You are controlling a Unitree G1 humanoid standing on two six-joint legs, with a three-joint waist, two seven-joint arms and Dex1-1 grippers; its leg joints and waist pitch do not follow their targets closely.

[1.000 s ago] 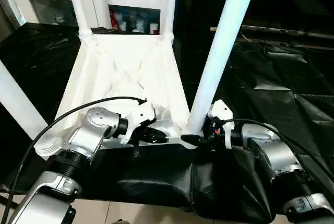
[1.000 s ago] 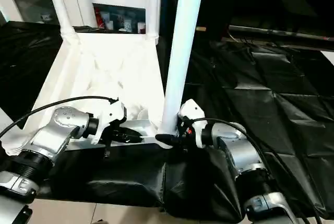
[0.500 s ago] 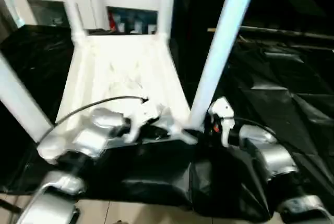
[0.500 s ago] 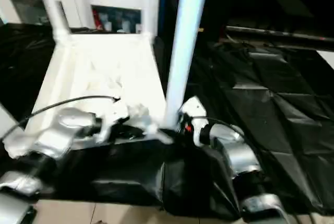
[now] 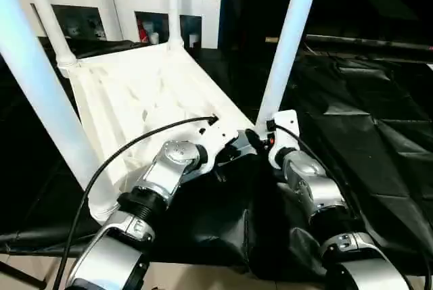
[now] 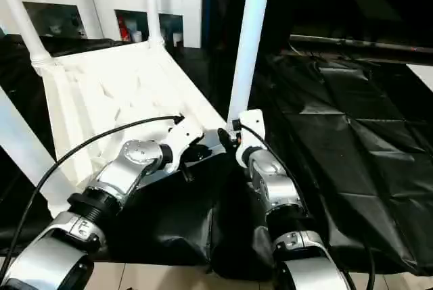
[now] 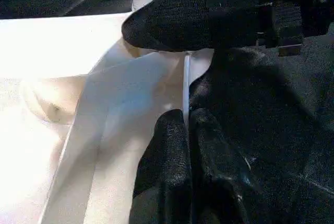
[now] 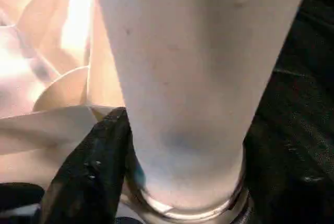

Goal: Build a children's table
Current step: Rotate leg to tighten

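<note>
Head views: found tabletop [image 5: 142, 94] lying underside up on the black-draped desk [image 5: 365, 121], four legs [image 5: 287, 40] standing in its corner sockets. Judged assembly nearly complete; seating of near-right leg unconfirmed.

Left wrist view: noted left gripper [image 7: 188, 130] clenched, tabletop's near rim between fingers.

Right wrist view: noted right gripper [image 6: 230, 136] fingers [image 8: 91, 166] spread about near-right leg's base at its socket; firm grasp not discernible.
</note>
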